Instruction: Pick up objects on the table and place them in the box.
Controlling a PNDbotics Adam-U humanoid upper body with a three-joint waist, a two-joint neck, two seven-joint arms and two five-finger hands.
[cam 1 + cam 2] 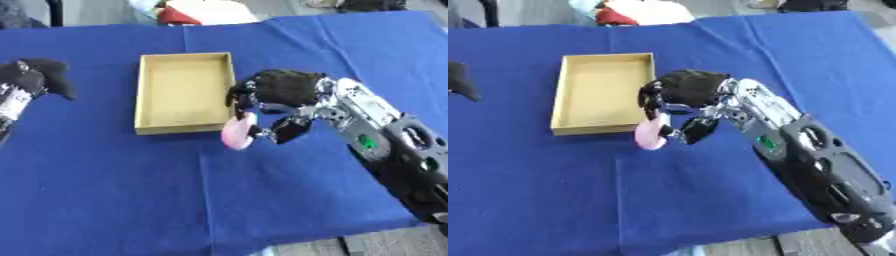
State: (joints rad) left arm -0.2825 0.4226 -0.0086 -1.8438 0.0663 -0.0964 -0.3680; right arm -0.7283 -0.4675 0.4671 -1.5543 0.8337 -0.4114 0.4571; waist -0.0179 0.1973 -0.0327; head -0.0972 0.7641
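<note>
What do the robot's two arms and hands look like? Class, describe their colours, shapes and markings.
The right hand has a black covering over its back, with silver metal joints showing at the fingers. Its wrist is a silver-white casing, and the forearm behind it is dark grey to black with oval cut-outs and a small green mark. The left hand at the left edge is black too, with a silver wrist.

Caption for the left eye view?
Right hand holds a pink object beside the empty box's near right corner.

Bright even light, soft shadows; whole pic slightly blurry, esp. right hand [278, 90] w/ motion blur
</note>
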